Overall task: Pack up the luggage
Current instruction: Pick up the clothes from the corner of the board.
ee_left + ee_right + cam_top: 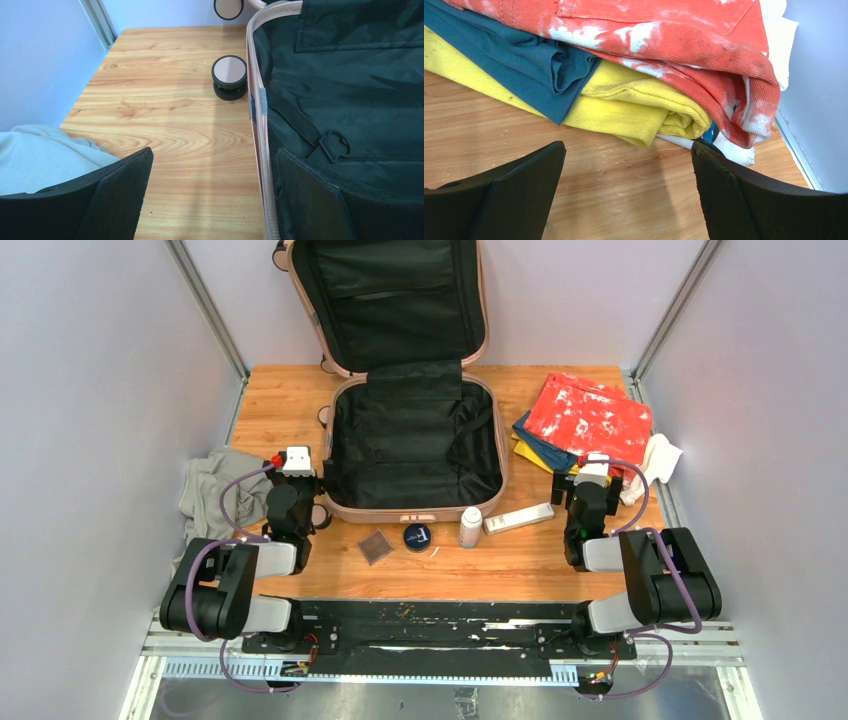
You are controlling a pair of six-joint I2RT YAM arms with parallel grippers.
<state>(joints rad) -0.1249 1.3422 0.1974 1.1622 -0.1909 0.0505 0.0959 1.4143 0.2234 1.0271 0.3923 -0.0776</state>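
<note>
The pale pink luggage (pixel 420 511) lies open mid-table, its black-lined lid (pixel 385 300) leaning on the back wall and the lower half holding nothing. My left gripper (pixel 293 465) sits at its left front corner, open. In the left wrist view that gripper (pixel 214 152) straddles the zipper rim (pixel 257 115), one finger over wood and one over the lining, with a wheel (pixel 229 72) ahead. My right gripper (pixel 592 472) is open just in front of a folded clothes pile. In the right wrist view it (pixel 628 146) holds nothing, facing red (pixel 664 30), teal (pixel 524 55) and yellow (pixel 634 100) garments.
A grey garment (pixel 210 490) lies at the table's left edge. In front of the luggage sit a dark square pad (pixel 375 546), a round blue tin (pixel 417 536), a white bottle (pixel 470 526) and a white tube (pixel 519 518). A white cloth (pixel 655 460) lies by the right wall.
</note>
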